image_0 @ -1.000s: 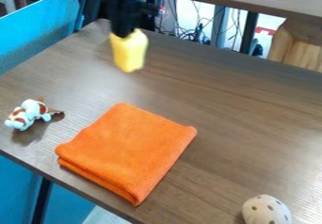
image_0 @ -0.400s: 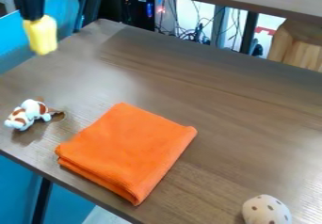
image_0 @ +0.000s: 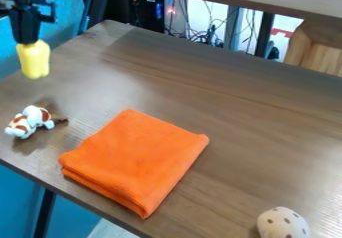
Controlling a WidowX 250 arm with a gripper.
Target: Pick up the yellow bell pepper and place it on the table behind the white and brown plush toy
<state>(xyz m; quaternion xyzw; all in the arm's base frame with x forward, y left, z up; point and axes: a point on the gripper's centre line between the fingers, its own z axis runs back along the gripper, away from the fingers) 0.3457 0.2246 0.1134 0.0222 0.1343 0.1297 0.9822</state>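
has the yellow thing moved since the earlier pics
Yes, to the left of the view, with the end effector: the yellow thing was right of the table's far corner and is now left of it.

No readable text — none on any surface.

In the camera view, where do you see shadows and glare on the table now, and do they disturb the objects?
In the camera view, pale glare on the wood-grain table is strongest toward the right edge; soft shadows lie around the white-and-brown toy animal; the folded orange cloth looks quite evenly lit; the yellow object stays easy to make out.
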